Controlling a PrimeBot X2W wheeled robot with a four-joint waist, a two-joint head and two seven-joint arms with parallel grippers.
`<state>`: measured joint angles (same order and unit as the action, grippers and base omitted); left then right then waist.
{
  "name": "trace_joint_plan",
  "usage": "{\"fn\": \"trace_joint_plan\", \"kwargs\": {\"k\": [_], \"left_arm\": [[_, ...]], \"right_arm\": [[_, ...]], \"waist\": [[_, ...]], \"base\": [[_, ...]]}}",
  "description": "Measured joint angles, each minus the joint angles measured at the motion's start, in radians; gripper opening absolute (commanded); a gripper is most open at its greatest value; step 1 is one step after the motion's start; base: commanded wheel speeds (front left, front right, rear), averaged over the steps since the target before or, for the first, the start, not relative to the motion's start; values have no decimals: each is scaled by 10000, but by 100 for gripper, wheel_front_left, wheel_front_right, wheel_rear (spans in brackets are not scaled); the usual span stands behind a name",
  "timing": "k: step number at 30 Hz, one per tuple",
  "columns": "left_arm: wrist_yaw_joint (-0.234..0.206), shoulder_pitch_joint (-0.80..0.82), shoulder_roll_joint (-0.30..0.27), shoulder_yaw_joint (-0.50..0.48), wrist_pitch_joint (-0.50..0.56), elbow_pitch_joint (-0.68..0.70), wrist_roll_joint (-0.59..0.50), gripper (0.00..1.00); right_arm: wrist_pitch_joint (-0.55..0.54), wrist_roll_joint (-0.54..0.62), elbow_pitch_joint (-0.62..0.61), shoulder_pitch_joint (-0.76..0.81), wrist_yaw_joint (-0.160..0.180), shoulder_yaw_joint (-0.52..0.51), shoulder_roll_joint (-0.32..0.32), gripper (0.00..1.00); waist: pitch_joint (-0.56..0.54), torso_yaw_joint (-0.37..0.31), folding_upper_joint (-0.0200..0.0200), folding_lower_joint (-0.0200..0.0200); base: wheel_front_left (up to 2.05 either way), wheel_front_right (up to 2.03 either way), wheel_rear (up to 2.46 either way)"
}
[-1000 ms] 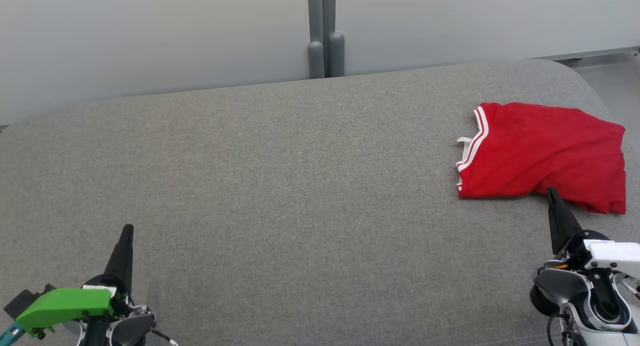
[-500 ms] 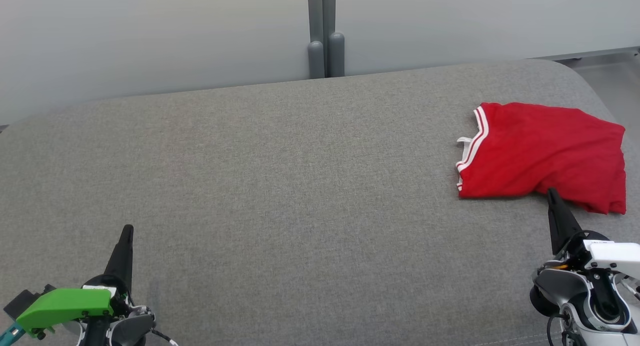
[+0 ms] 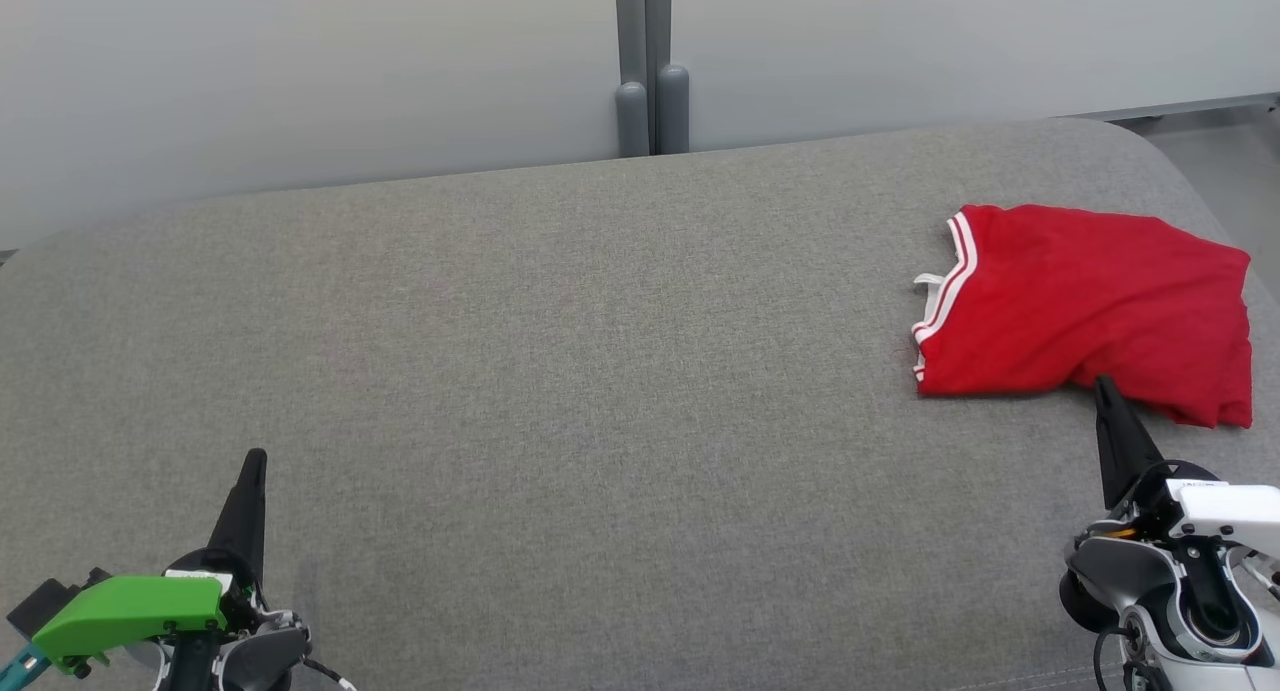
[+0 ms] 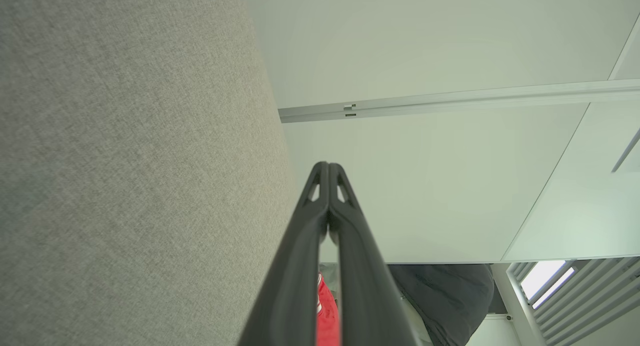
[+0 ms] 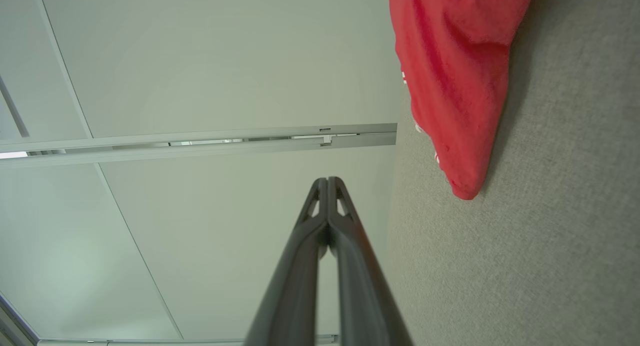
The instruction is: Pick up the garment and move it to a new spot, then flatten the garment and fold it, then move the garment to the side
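One red fabric garment with white-striped trim (image 3: pixel 1090 306) lies loosely folded at the right end of the grey woven cushion surface (image 3: pixel 600 371).
Left gripper (image 3: pixel 256 458) and right gripper (image 3: pixel 1100 381) both have their fingers pressed together and pinch nothing. The right tip is near the garment's front edge, and the left is well apart from it. The cloth is judged light, soft and limp, so it will sag when lifted and may drag on the textured cushion. Recommended hold: pinch the thicker striped hem or a corner through all layers, with one gripper per side.
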<state>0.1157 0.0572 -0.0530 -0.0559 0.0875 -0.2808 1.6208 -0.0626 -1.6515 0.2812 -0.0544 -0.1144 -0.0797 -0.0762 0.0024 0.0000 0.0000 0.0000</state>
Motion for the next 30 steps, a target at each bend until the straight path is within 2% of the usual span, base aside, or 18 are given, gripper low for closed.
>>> {"fn": "trace_joint_plan", "kwargs": {"k": [30], "left_arm": [[2,3,6,-17,10,-8,0,0]], "right_arm": [[-13,2,8,-2,0,-27,27,0]], "waist": [[0,0,0,0]], "base": [[0,0,0]]}}
